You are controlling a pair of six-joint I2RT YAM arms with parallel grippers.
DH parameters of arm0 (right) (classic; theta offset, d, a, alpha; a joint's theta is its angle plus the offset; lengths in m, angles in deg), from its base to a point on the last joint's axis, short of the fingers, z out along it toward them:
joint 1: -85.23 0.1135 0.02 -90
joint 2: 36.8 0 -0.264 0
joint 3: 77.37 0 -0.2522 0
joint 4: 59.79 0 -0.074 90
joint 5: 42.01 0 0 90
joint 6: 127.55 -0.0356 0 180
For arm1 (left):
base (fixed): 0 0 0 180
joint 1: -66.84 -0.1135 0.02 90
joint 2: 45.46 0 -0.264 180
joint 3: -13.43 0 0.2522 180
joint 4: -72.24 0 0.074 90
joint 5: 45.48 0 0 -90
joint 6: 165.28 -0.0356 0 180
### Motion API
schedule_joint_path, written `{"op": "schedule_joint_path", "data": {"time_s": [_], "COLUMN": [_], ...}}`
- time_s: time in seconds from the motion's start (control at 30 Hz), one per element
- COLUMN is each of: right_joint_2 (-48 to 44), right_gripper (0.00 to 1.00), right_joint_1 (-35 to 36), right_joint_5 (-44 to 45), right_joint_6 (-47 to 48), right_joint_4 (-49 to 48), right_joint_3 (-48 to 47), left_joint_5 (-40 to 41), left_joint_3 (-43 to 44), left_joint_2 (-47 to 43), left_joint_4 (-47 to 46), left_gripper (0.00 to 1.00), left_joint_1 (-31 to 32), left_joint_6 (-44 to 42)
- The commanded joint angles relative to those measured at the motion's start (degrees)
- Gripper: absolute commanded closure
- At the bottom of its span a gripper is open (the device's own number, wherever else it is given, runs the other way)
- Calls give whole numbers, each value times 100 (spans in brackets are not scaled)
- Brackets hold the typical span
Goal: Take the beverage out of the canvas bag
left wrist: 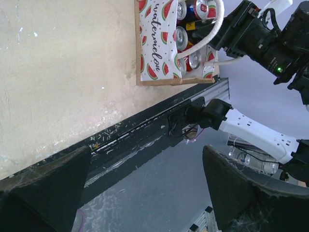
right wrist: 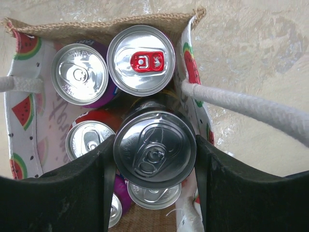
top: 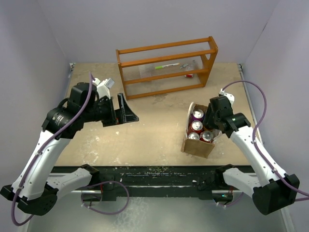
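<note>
From overhead I am seeing the canvas bag (top: 197,143) sitting on the surface (top: 154,130), with the orange rack (top: 166,67) standing well behind the bag and the surface's near edge running just in front of it. The right claw (top: 209,124) is reaching down into the bag's open mouth. The left claw (top: 128,112) is hanging spread wide, well apart to the bag's left, so nothing is pinning the bag down. Through the left wrist camera I am looking across bare surface at the bag's watermelon-print lining (left wrist: 152,48) and a white loop handle (left wrist: 219,24) arching over the cans beside the right arm. Through the right wrist camera the right claw is pinching the beverage can (right wrist: 154,150) between both fingers (right wrist: 58,193). The can is inside the bag and looming nearer the lens than its neighbours, so I am judging it partly raised. The rope handle is crossing just beside one finger, and I am worrying it catches on the way up and drags the light, unheld bag along or tips it toward the edge. The neighbouring cans are crowding the gripped one, so rubbing could pull one over. The grip looks to be near the can's top, where a slick wall could be slipping free.
</note>
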Motion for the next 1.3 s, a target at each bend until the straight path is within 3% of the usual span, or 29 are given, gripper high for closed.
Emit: {"op": "schedule_joint_path", "data": {"time_s": [0.0, 0.17, 0.63, 1.27], "right_joint_2": [-58, -128, 37, 139], "right_gripper": [88, 90, 99, 99], "right_joint_1": [-20, -20, -20, -20], "right_joint_5": [3, -168, -567, -819], "right_joint_6": [449, 748, 957, 748], "right_joint_4": [-193, -362, 332, 1371], "right_joint_3": [-633, -726, -1461, -2892], "left_joint_5": [124, 177, 197, 203], "left_joint_3": [107, 32, -148, -202], "left_joint_2": [-218, -356, -508, -360], "left_joint_4": [91, 167, 217, 171], "left_gripper": [1, 1, 1, 1], "left_joint_1": [-23, -23, -23, -23], "left_joint_6": [174, 220, 261, 151]}}
